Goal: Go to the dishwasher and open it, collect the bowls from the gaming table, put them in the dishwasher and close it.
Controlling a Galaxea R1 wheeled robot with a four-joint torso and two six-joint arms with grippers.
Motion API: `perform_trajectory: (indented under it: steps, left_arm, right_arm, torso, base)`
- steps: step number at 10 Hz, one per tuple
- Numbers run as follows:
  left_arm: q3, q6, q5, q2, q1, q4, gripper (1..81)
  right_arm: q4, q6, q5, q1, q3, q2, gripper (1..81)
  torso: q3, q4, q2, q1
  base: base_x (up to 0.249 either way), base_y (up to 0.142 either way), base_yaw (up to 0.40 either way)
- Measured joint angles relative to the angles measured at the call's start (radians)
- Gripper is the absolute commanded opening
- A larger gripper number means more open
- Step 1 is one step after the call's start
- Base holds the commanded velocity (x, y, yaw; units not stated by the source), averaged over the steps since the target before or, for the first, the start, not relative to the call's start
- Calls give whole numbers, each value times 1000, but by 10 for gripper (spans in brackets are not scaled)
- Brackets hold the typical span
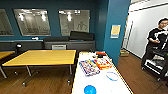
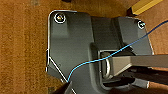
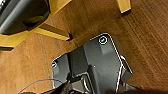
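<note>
Facing the gaming table (image 1: pixel 100 82), we see both bowls, blue (image 1: pixel 90 89) and pale (image 1: pixel 112 75), uncollected at lower right; either end effector's state we cannot tell.

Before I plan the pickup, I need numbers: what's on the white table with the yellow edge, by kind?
Bowls: 2, a solid blue bowl and a pale bowl with a blue rim
Board-game boxes: 2, a purple box and an orange-red box
Total: 4, besides small blurred items at the white table's far end.

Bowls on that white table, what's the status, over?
Blue bowl at the table's near end, blue-rimmed bowl just beyond. Game boxes farther back, not blocking. Grippers: state can't be told. Person standing off right.
</note>
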Motion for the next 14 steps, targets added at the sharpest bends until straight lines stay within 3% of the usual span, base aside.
perform_trajectory:
  steps: [3,7,10,14]
  left_arm:
    - [0,0,-2,6,-11,0,811]
    - [-1,0,-8,21,-30,0,811]
    - [-1,0,-12,22,-44,0,811]
    - [-1,0,-17,23,-48,0,811]
  right_arm:
    - [36,11,13,109,214,-244,811]
    - [97,19,5,341,361,-332,811]
    - [146,22,-90,514,369,-351,811]
    - [216,26,-271,747,358,-363,811]
  torso:
    - [-95,0,0,0]
    - [-232,0,1,1]
    - [-321,0,2,2]
    - [-334,0,3,2]
  base:
    - [0,0,0]
    - [0,0,0]
    - [0,0,0]
    - [0,0,0]
